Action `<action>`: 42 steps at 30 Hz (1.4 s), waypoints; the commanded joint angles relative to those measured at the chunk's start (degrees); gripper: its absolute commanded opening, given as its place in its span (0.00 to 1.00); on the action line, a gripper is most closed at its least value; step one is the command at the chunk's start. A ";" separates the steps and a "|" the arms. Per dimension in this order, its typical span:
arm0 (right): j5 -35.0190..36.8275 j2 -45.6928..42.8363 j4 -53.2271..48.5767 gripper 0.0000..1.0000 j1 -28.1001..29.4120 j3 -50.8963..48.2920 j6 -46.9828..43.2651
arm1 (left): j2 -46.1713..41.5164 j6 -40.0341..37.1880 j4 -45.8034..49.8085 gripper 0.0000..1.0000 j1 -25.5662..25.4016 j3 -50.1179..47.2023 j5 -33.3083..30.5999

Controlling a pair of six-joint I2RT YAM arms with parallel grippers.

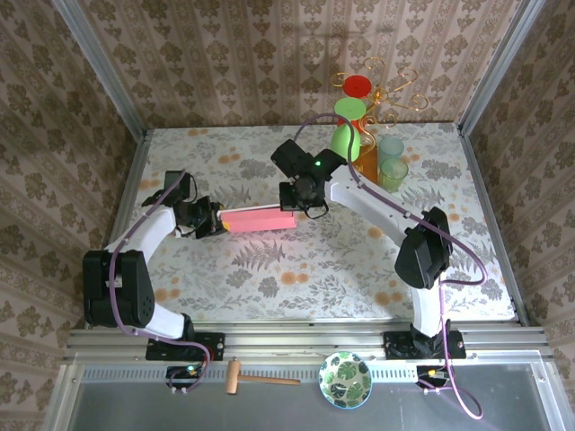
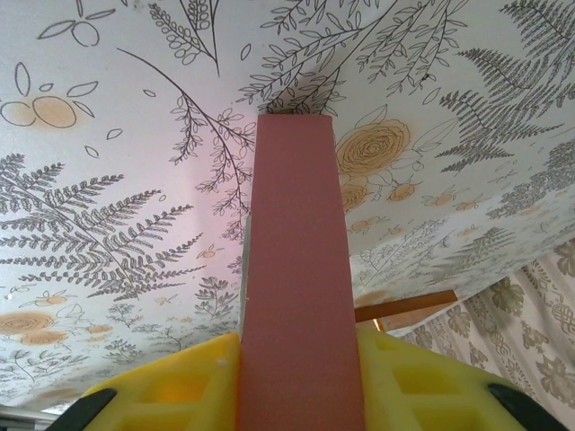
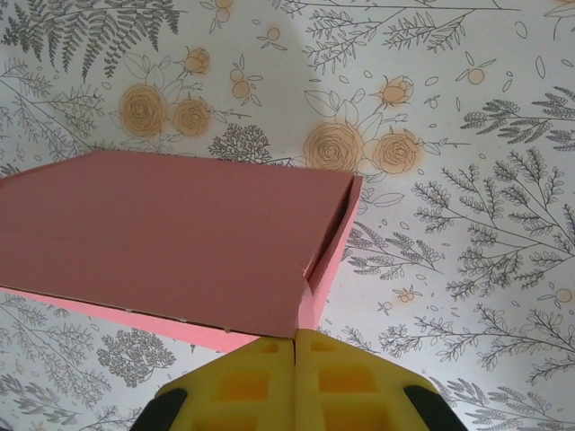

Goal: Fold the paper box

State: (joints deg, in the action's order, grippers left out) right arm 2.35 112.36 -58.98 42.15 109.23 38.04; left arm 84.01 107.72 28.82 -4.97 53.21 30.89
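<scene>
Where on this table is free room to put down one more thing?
Free: the near part of the table between the two arms, and the far left corner. Crowded: the far right, with cups, and the middle, where the left gripper holds the paper box.

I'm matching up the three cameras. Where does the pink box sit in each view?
Top external: box lies mid-table, slightly left of centre, long side running left to right.
Left wrist: box seen end-on, a pink strip rising from the bottom centre.
Right wrist: box fills the left and centre, one corner reaching down to bottom centre.
Shared landmark: the floral tablecloth beneath it.
</scene>
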 commanded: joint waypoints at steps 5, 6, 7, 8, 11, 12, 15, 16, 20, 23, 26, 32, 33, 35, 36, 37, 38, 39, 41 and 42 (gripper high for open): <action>-2.56 1.59 -5.32 0.00 -0.07 1.99 2.59 | -0.07 7.89 1.08 0.26 -0.09 -0.96 -3.47; -2.66 1.64 -5.50 0.00 -0.07 2.08 2.81 | -0.12 7.95 1.05 0.26 -0.12 -0.96 -3.54; -2.78 1.88 -5.53 0.00 -0.05 2.42 3.04 | -0.07 7.94 1.00 0.25 -0.19 -0.92 -3.55; -3.03 2.11 -5.76 0.00 -0.08 2.81 3.38 | -0.07 7.94 1.07 0.25 -0.30 -0.87 -3.64; -4.29 3.01 -7.07 0.00 -0.55 4.88 3.96 | 0.10 7.53 1.55 0.25 -0.39 -0.82 -3.74; -4.43 3.30 -7.89 0.00 -0.58 5.82 4.05 | 0.19 7.39 1.82 0.25 -0.33 -0.74 -3.81; -5.11 5.01 -10.79 0.00 -1.02 8.78 4.40 | 0.11 7.20 1.94 0.25 -0.44 -0.98 -4.00; -5.37 5.47 -11.61 0.00 -1.15 9.51 4.54 | 0.17 7.13 2.09 0.26 -0.42 -0.96 -3.96; -6.17 6.65 -13.73 0.00 -1.45 11.25 5.33 | -0.16 6.61 2.65 0.27 -0.64 -0.92 -4.42; -7.04 7.63 -14.86 0.00 -1.72 12.76 6.17 | -0.25 6.14 2.95 0.27 -0.65 -1.00 -4.83; -7.62 8.37 -15.14 0.00 -1.72 13.99 7.06 | -0.16 5.84 2.54 0.28 -0.82 -1.06 -5.21; -8.28 7.60 -12.39 0.00 -1.72 11.53 9.61 | -0.07 7.40 -0.47 0.27 -2.38 -2.01 -6.15; -8.12 7.46 -12.01 0.00 -1.72 11.00 9.79 | -0.07 7.57 -0.63 0.26 -2.50 -2.06 -6.07; -7.73 7.05 -11.56 0.00 -1.72 9.79 10.11 | -0.32 8.17 -1.17 0.24 -2.50 -2.62 -5.89; -7.59 6.57 -11.09 0.00 -1.72 8.87 10.34 | -0.55 8.61 -1.85 0.22 -2.59 -2.96 -6.02; -7.45 6.13 -10.47 0.00 -1.72 7.83 10.39 | -0.75 9.00 -2.25 0.21 -2.62 -3.15 -6.20; -7.33 5.54 -9.71 0.00 -1.72 6.53 10.72 | -0.85 9.33 -2.36 0.20 -2.54 -3.20 -6.20; -7.04 4.97 -8.96 0.00 -1.72 5.20 11.03 | -0.95 9.60 -2.21 0.20 -2.58 -3.21 -6.20; -6.37 3.36 -6.56 0.00 -1.66 2.15 11.25 | -1.10 10.13 -2.37 0.20 -2.59 -3.19 -6.21; -6.26 2.25 -4.76 0.00 -1.70 -0.04 11.66 | -1.14 10.44 -2.71 0.20 -2.50 -3.35 -6.13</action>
State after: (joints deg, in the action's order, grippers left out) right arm -3.09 116.57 -65.76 39.81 113.78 47.40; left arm 82.74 109.84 25.63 -7.44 51.44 27.99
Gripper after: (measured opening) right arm 0.043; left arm 0.301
